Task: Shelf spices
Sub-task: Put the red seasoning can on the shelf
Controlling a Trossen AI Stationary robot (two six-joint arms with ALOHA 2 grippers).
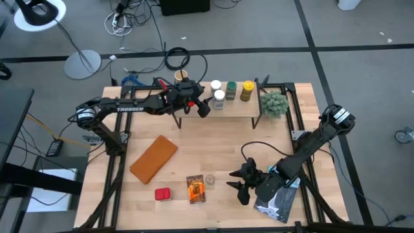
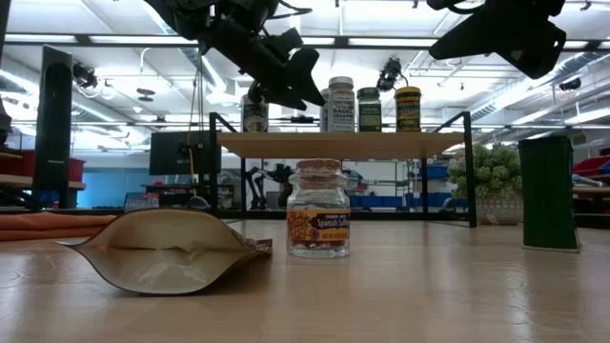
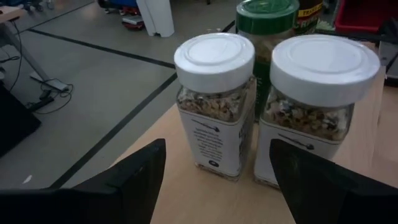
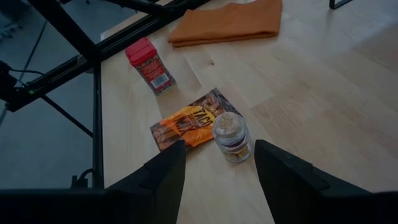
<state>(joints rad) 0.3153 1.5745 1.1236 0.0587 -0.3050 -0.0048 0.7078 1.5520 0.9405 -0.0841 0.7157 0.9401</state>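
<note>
— Where is the left gripper right now?

— Above the low rack with the light wooden top board and thin black legs, which stands along the tabletop's far edge. Its fingers are spread apart with nothing between them. Just ahead of it stand two white-lidded glass jars of mixed herbs, side by side on the board, with a green-lidded jar behind them.

— What else is on that board?

— A yellow-lidded jar toward its right end, and a tan-lidded jar at the left end, beside the arm.

— And the right gripper?

— Near the tabletop's near edge, held above the surface, fingers open and empty. Just in front of it stands a small clear jar with a cork-coloured lid, touching an orange foil packet lying flat. A red tin lies farther toward the left edge.

— Anything else there?

— A flat orange-brown slab on the left half, a small green plant by the rack's right end.
</note>
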